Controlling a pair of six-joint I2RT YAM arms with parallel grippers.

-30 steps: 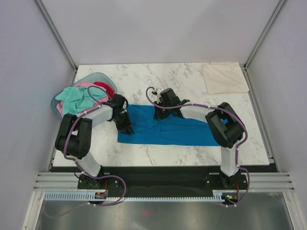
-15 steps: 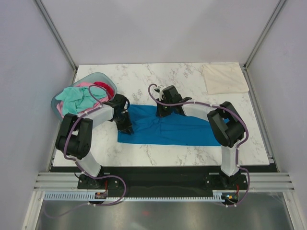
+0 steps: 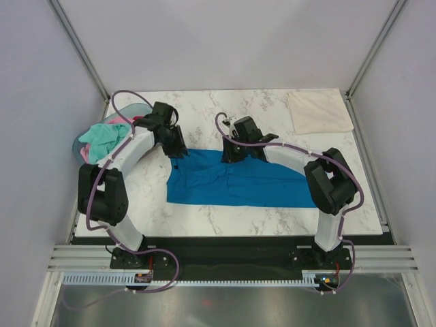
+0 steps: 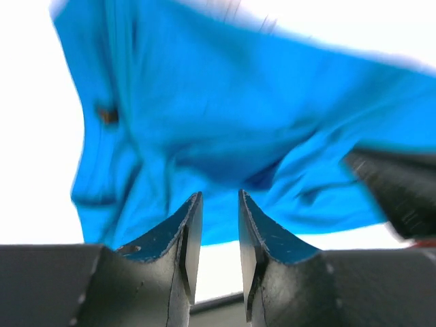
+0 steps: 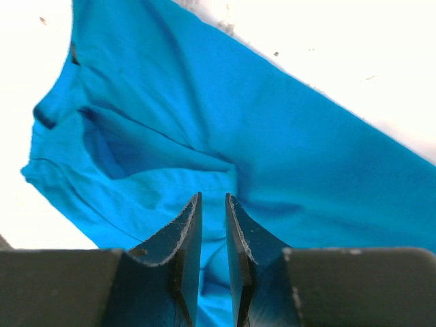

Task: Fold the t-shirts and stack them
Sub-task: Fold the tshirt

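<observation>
Hovering at the far edge of the bright blue t-shirt (image 3: pixel 245 185), both arms, nothing gripped. It lies spread on the marble table (image 3: pixel 272 105), centre, long axis running left to right across the robot's front, with wrinkles at its left end. At the far-left corner sits the left gripper (image 3: pixel 178 151). Its wrist view shows the jaws parted about a quarter and empty, cloth lying beyond the fingertips. Nearer the middle of the far edge is the right gripper (image 3: pixel 229 155), jaws only a narrow slit apart. Blue cloth shows through the gap and nothing looks pinched (it is close to the fabric though). So the cloth spreads toward the near side from both tools, and its right end is well apart from either. Judgement: the next grab wants the far edge, left arm on the left corner, right arm shifting rightward along the long axis. The cream t-shirt (image 3: pixel 319 111) lies folded at the far right corner. A mint green t-shirt (image 3: pixel 102 136) is heaped in the basket (image 3: pixel 77 146) at left.
</observation>
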